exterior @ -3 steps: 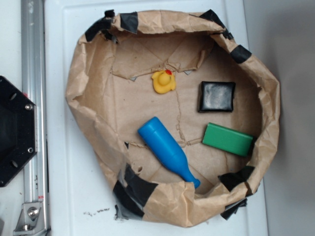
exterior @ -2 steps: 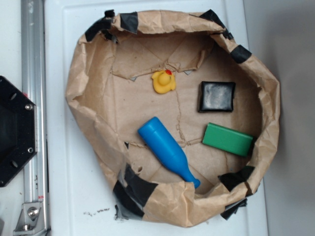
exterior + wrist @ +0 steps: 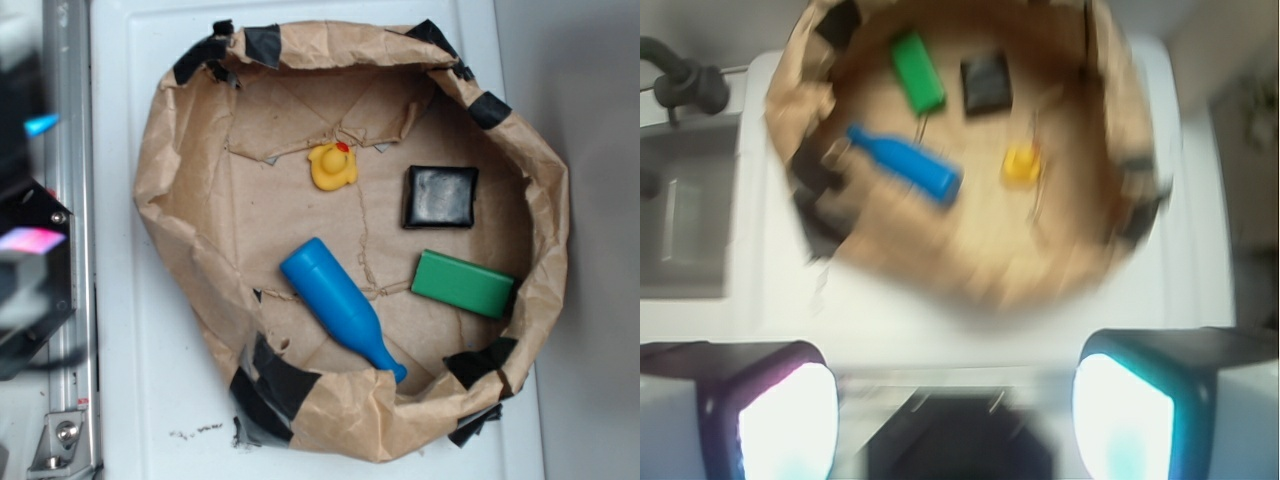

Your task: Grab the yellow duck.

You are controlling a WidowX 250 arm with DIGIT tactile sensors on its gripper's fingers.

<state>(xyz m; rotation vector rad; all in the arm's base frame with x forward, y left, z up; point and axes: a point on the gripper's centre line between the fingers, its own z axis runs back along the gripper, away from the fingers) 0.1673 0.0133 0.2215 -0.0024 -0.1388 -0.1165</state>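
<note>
The yellow duck [image 3: 332, 166] sits on the floor of a brown paper basket [image 3: 160, 160], toward the back middle, red beak pointing away. It also shows in the blurred wrist view [image 3: 1021, 165]. My gripper [image 3: 30, 185] is a blurred shape at the far left edge, outside the basket and far from the duck. In the wrist view my gripper [image 3: 955, 400] has its two fingers [image 3: 785, 420] wide apart with nothing between them, above the white table and short of the basket.
In the basket lie a black square block [image 3: 440, 196], a green block [image 3: 462, 283] and a blue bottle-shaped toy [image 3: 340, 305]. A metal rail [image 3: 68, 100] and a black robot base [image 3: 30, 330] are at the left.
My gripper has come into the exterior view at the left edge, blurred with motion. The duck and the other objects have not moved.
</note>
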